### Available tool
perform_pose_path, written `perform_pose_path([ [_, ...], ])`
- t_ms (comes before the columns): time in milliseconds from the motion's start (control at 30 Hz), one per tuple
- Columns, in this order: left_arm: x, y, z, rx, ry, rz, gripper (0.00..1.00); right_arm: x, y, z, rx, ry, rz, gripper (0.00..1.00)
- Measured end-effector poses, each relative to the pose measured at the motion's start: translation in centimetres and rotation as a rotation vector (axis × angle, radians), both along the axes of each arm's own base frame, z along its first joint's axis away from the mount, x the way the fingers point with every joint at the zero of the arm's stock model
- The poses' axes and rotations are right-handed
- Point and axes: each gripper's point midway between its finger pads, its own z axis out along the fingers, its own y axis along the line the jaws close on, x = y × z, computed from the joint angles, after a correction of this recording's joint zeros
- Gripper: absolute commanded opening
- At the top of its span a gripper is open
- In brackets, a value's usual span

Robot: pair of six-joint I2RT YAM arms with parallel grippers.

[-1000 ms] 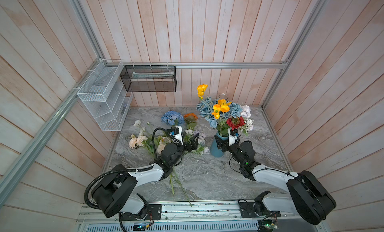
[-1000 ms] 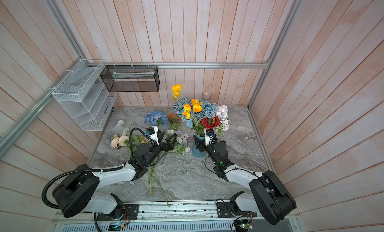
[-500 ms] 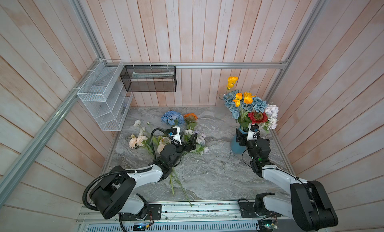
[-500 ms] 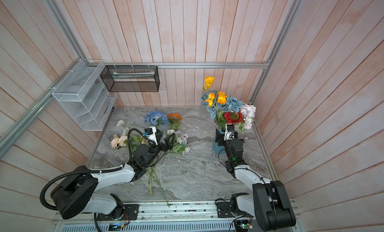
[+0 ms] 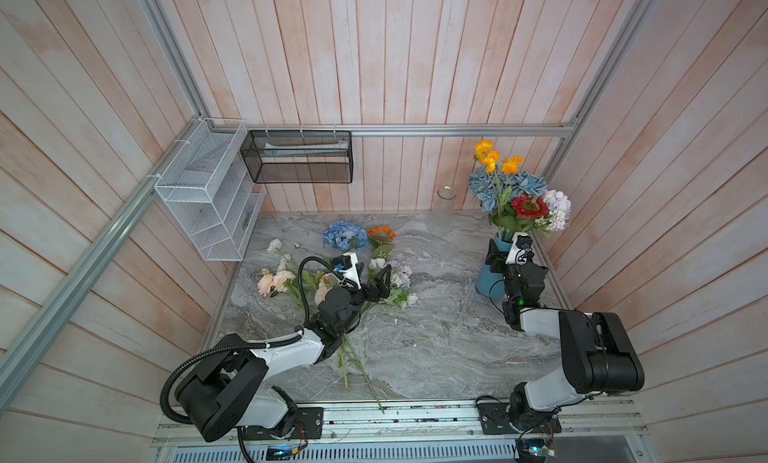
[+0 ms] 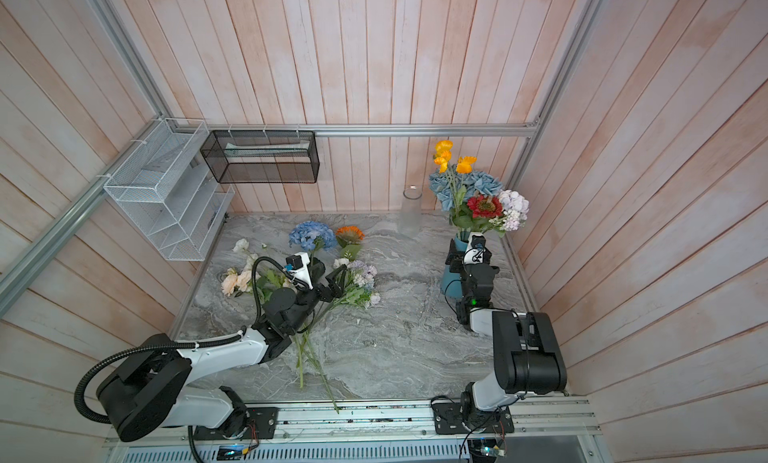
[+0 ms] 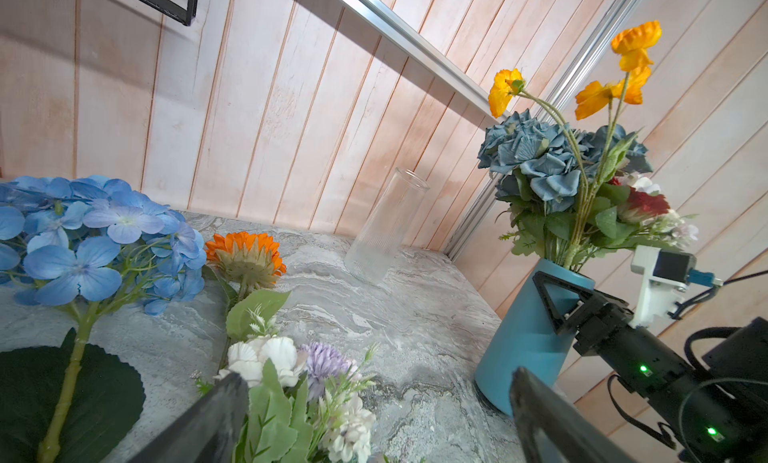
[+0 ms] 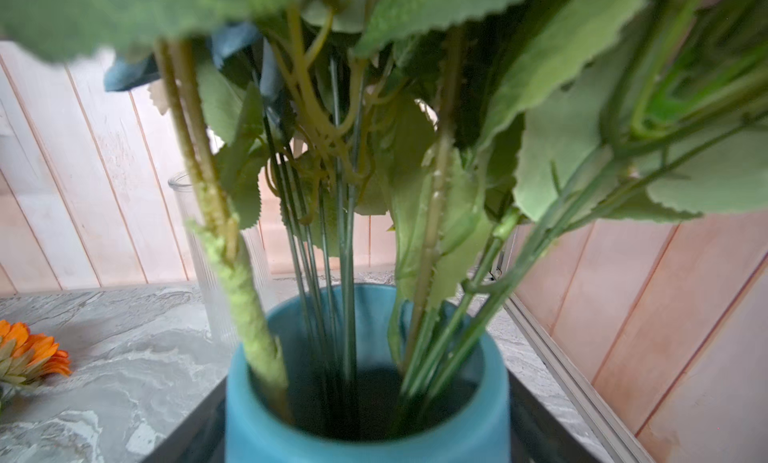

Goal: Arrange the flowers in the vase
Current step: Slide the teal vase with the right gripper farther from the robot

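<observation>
The blue vase (image 5: pixel 487 276) (image 6: pixel 449 280) stands upright near the right wall and holds several flowers (image 5: pixel 513 191): yellow, blue hydrangea, red daisy, lilac. My right gripper (image 5: pixel 504 255) (image 8: pixel 368 434) is shut on the vase just below its rim, one finger on each side. More flowers lie on the marble at the left: a blue hydrangea (image 5: pixel 344 234) (image 7: pixel 95 240), an orange daisy (image 5: pixel 381 233), peach blooms (image 5: pixel 272 280) and a white-lilac sprig (image 7: pixel 316 369). My left gripper (image 5: pixel 372 280) (image 7: pixel 374 411) is open high over that sprig, which lies well below its fingers.
A clear glass cylinder (image 5: pixel 444 209) (image 7: pixel 386 228) stands at the back wall, left of the vase. A white wire rack (image 5: pixel 208 195) and a black mesh basket (image 5: pixel 299 157) hang on the walls. Long green stems (image 5: pixel 357 369) trail toward the front rail.
My right gripper has carried the vase with its flowers from the middle of the table to the right, up to the wall. The left arm has not moved.
</observation>
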Motion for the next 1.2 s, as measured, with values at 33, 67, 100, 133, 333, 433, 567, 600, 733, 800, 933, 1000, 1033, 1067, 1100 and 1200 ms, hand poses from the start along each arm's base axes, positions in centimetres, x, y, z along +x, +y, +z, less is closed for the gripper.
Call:
perform_pose_path([
  [33, 0.0, 0.0, 0.0, 0.002, -0.001, 0.0, 1.0, 0.0, -0.1, 0.0, 0.005, -0.006, 0.001, 0.51],
  [67, 0.0, 0.0, 0.0, 0.003, 0.0, 0.0, 1.0, -0.1, -0.1, 0.1, 0.008, -0.011, 0.004, 0.46],
  [100, 0.0, 0.0, 0.0, 0.004, 0.0, 0.0, 1.0, -0.2, -0.1, 0.1, 0.012, -0.017, 0.008, 0.42],
  [133, 0.0, 0.0, 0.0, 0.004, 0.0, 0.0, 1.0, -0.4, -0.1, 0.1, 0.014, -0.024, 0.012, 0.39],
  [333, 0.0, 0.0, -0.1, 0.007, -0.001, 0.0, 1.0, -1.5, 0.2, 0.2, 0.008, -0.026, 0.028, 0.38],
  [433, 0.0, 0.0, -0.2, 0.01, 0.002, 0.0, 1.0, -1.4, 0.3, 0.3, -0.004, -0.025, 0.037, 0.37],
  [567, 0.0, 0.0, -0.3, 0.013, 0.006, 0.0, 1.0, -0.7, 0.3, 0.5, -0.012, -0.013, 0.052, 0.36],
  [600, 0.0, 0.0, -0.3, 0.014, 0.007, 0.0, 1.0, -0.3, 0.1, 0.8, -0.012, -0.013, 0.053, 0.36],
  [733, 0.0, 0.0, -0.4, 0.015, 0.009, 0.0, 1.0, 1.3, -0.5, 2.3, -0.015, -0.041, 0.052, 0.35],
  [800, 0.0, 0.0, -0.4, 0.016, 0.011, 0.0, 1.0, 1.9, -0.7, 3.0, -0.017, -0.061, 0.05, 0.35],
  [933, 0.1, 0.0, -0.6, 0.019, 0.014, 0.0, 1.0, 3.2, -0.9, 3.4, -0.02, -0.093, 0.054, 0.35],
  [1000, 0.1, -0.1, -0.8, 0.022, 0.018, 0.0, 1.0, 4.0, -0.9, 2.9, -0.018, -0.102, 0.06, 0.36],
  [1033, 0.1, -0.1, -0.8, 0.023, 0.019, 0.0, 1.0, 4.3, -0.9, 2.3, -0.016, -0.103, 0.063, 0.36],
  [1067, 0.1, -0.1, -0.9, 0.025, 0.022, 0.0, 1.0, 4.6, -0.9, 1.7, -0.013, -0.103, 0.067, 0.35],
  [1100, 0.2, -0.1, -1.0, 0.027, 0.024, 0.0, 1.0, 4.9, -0.9, 0.9, -0.008, -0.096, 0.071, 0.35],
  [1200, 0.2, -0.2, -1.0, 0.025, 0.029, -0.001, 1.0, 5.3, -0.9, 0.6, 0.003, -0.124, 0.078, 0.36],
])
